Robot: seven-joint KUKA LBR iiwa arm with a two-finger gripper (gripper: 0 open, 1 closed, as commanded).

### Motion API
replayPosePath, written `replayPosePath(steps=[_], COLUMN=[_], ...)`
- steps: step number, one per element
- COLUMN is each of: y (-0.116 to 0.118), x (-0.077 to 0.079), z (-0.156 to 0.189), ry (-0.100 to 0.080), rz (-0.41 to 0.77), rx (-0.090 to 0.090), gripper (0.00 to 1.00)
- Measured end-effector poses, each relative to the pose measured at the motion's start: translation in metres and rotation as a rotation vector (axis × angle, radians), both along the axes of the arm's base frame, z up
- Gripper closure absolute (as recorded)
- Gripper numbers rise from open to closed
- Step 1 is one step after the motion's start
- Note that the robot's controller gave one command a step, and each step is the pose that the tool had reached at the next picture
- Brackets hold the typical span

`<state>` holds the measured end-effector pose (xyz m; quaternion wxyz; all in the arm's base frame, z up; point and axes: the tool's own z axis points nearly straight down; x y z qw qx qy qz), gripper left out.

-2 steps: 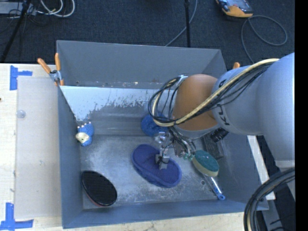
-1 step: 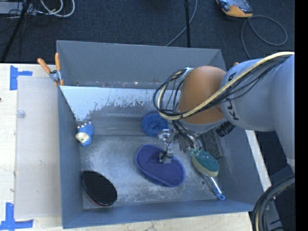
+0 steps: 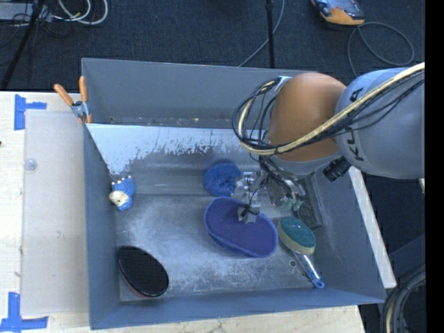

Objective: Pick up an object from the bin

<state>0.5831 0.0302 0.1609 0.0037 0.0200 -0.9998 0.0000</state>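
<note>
Blue oval dish (image 3: 239, 236) lies central in the bin (image 3: 173, 245); my arm (image 3: 381, 130) reaches in from the right, tool (image 3: 248, 212) at its far edge. Clenched or released, I cannot tell. A fuzzy blue ball (image 3: 222, 177) and teal brush (image 3: 298, 236) lie beside it.

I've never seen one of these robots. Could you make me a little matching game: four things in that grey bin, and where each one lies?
Things
1. glossy black oval disc
2. small blue-and-cream toy
3. fuzzy blue ball
4. teal sponge brush with blue handle

Places
A. by the left wall
B. just right of the dark blue flat dish
C. bottom-left corner of the picture
D. just above that dish in the picture

Pairs: 1-C, 2-A, 3-D, 4-B
</note>
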Motion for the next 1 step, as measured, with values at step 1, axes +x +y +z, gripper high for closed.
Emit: replayPosePath(steps=[1], y=[-0.0042], x=[0.0052], z=[0.0611], ry=[0.002], rz=[0.045], rx=[0.001], gripper=[1.0])
